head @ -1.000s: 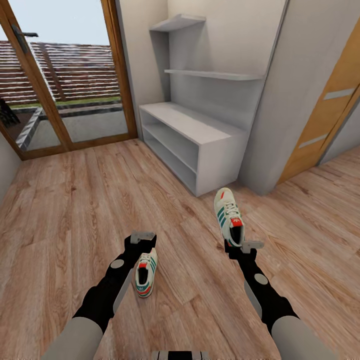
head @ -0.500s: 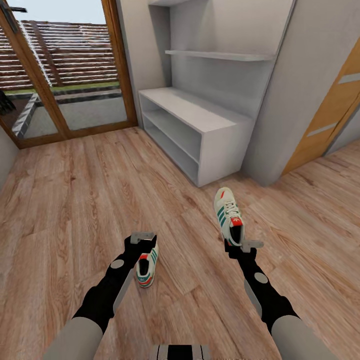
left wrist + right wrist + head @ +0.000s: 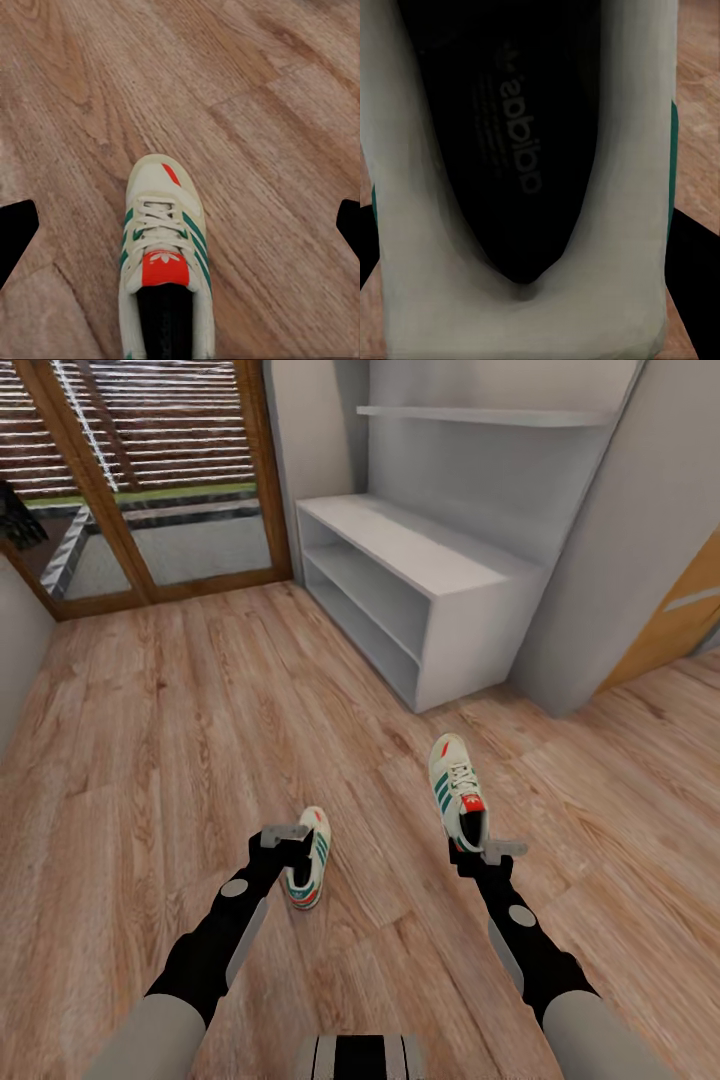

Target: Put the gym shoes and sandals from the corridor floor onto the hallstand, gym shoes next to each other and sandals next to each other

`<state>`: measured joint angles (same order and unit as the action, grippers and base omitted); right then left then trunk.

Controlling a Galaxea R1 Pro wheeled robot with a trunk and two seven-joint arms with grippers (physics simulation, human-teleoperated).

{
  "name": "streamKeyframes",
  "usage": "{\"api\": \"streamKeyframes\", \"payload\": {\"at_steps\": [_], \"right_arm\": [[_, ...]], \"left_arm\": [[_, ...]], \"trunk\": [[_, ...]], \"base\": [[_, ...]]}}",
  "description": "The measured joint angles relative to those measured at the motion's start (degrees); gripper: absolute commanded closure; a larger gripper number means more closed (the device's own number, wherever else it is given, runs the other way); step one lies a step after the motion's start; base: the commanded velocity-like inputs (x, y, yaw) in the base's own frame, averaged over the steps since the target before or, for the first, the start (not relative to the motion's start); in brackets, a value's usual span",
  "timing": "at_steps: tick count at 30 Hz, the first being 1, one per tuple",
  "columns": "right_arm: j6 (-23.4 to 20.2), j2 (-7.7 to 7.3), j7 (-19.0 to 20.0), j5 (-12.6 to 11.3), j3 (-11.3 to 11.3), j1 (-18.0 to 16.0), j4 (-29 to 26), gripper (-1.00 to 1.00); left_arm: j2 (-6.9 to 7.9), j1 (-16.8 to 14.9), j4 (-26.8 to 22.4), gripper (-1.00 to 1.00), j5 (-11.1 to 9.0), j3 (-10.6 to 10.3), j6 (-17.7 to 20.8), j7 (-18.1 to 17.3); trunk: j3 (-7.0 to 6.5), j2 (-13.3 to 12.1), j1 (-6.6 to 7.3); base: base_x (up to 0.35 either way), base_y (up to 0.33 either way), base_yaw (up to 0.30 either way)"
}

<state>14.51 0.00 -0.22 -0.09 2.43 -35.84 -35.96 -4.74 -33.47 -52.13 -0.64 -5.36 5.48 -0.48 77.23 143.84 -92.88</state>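
While right claw (image 3: 470,852) pinches one gym shoe (image 3: 457,790), left claw (image 3: 297,850) spread over other gym shoe (image 3: 308,857), hallstand (image 3: 420,585) ahead.

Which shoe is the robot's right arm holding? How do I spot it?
Find the grey hallstand, then look down the wood floor toward the robot. The gym shoe at the right gripper points at the hallstand; the other shoe sits lower left.

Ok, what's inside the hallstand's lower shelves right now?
Both tiers of the hallstand look bare, no shoes on them. The deeper back of the lower tier is shadowed and partly hidden by its end panel.
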Motion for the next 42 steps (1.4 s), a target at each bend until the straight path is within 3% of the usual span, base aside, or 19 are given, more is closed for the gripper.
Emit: {"api": "streamKeyframes", "payload": {"at_steps": [14,19,26,42], "right_arm": [[0.0,-0.01,0.0,0.0,0.0,0.0,0.0,1.00],[0.0,-0.01,0.1,0.0,0.0,0.0,0.0,1.00],[0.0,-0.01,0.1,0.0,0.0,0.0,0.0,1.00],[0.0,-0.01,0.0,0.0,0.0,0.0,0.0,1.00]], "left_arm": [[0.00,0.0,0.3,-1.00,0.0,0.0,-0.4,-0.1],[0.00,0.1,3.3,-1.00,0.1,-0.1,-7.5,-0.1],[-0.01,0.0,4.9,-1.00,0.1,0.0,-10.5,-0.1],[0.00,0.0,5.1,-1.00,0.1,0.0,-10.8,-0.1]], "trunk": [[2.96,0.2,-0.28],[3.20,0.2,-0.28],[3.23,0.2,-0.28],[7.76,0.4,-0.70]], "base": [[0.000,0.000,0.011],[0.000,0.000,0.000],[0.000,0.000,0.000],[0.000,0.000,0.000]]}}
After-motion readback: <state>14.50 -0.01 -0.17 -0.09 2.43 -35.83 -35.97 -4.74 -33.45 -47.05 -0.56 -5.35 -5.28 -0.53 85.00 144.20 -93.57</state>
